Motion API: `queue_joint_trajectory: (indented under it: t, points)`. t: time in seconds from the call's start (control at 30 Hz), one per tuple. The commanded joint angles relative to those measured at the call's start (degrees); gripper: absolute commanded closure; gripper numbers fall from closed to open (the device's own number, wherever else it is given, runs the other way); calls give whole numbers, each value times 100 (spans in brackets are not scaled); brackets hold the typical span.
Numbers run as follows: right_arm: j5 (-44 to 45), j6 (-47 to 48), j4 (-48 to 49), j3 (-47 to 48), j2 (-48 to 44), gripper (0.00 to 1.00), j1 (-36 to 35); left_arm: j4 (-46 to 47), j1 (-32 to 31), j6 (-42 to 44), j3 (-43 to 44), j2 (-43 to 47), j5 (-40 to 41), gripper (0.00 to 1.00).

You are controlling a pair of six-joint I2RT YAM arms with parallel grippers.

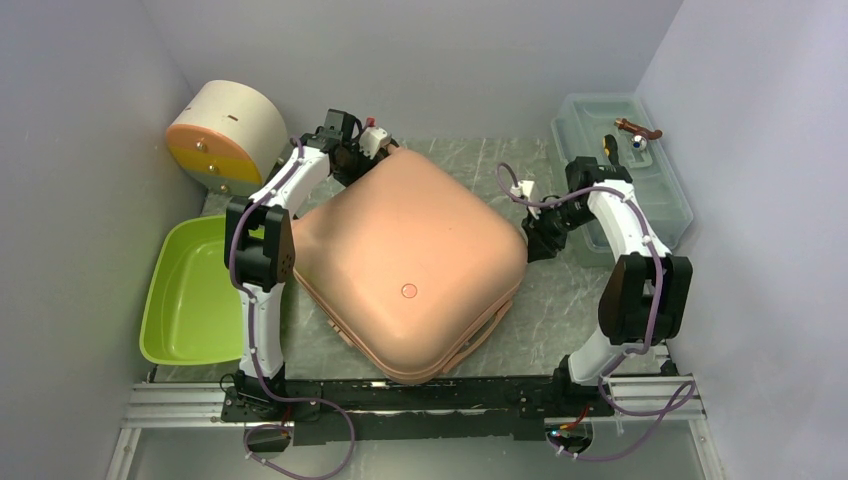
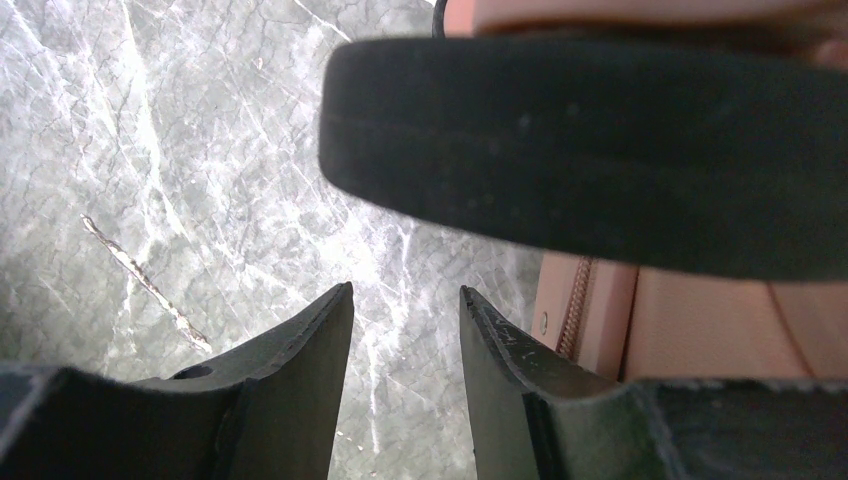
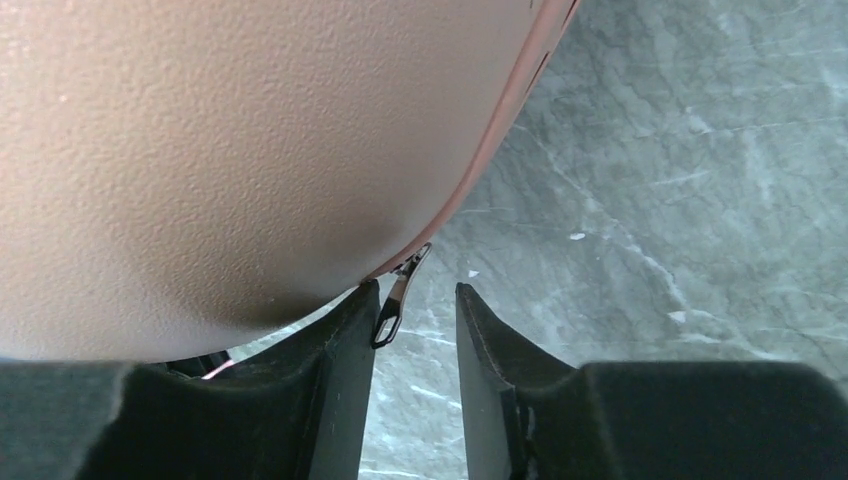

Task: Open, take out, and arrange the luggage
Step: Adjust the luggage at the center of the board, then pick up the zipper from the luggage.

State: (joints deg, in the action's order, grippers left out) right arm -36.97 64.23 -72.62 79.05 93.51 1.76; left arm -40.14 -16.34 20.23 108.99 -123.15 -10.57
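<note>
Salmon-pink luggage [image 1: 410,270] flat on counter [image 1: 560,300].
Left arm [image 1: 262,250], right arm [image 1: 640,280] elbow-up at neighbouring corners; jaws apart, zipper pull [image 3: 393,303] between right pair.

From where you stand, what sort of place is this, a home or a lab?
Probably a lab test booth: a left arm and right arm bolted to a metal rail, plain walls around a marble-patterned table, and props, the pink luggage and a green tub.
</note>
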Motion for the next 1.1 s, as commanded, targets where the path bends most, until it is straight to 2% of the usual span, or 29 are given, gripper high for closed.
queue_joint_trajectory:
  t: [0.0,0.27,0.4,0.67,1.07]
  points:
    - [-256,-17,-239,177,144,68,-14,-942,-616,-218,-58,362,-855,50]
    - [-355,-516,249,209,227,90,56,-907,-617,-221,-165,408,-872,50]
    - [-552,-631,141,385,372,99,111,-906,-616,-210,-168,431,-892,50]
    - [-855,-985,331,463,476,100,149,-904,-619,-215,-242,415,-1017,51]
    - [-769,-2636,2274,81,285,100,141,-882,-659,-201,-455,382,-1201,54]
